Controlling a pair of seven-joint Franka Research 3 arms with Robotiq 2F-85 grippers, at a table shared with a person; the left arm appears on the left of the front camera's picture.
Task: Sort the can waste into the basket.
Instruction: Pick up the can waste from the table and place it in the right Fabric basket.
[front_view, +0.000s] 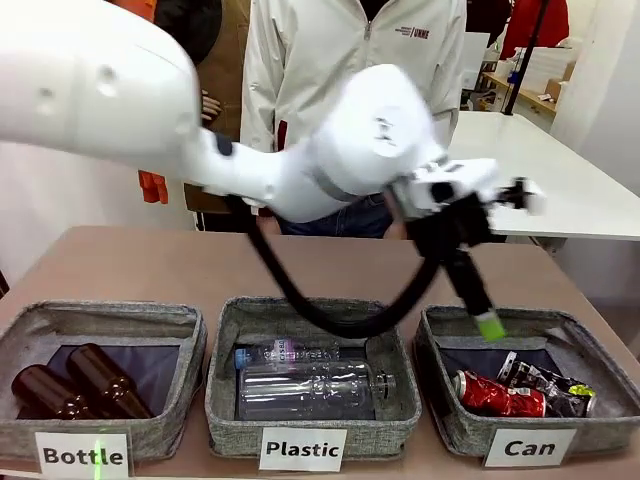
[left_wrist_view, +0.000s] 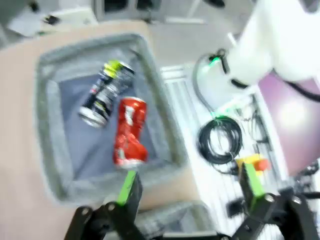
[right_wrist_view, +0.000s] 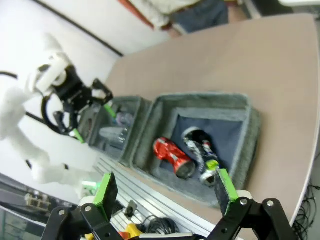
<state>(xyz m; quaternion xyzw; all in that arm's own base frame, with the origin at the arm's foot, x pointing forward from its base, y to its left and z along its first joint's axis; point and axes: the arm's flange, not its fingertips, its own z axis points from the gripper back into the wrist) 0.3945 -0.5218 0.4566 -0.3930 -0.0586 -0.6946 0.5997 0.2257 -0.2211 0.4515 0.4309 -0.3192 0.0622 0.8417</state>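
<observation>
While both cans lie inside the basket labelled "Can", the red can rests touching the black can, which sits at its 2 o'clock in the front view. The left gripper hangs above the basket's far rim, fingers wide apart and empty. The right gripper is also spread open, holding nothing.

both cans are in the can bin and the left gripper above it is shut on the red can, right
Not quite. Both cans lie in the Can bin, but the left gripper above it is open and empty; the left wrist view shows the red can beside the black can.
</observation>
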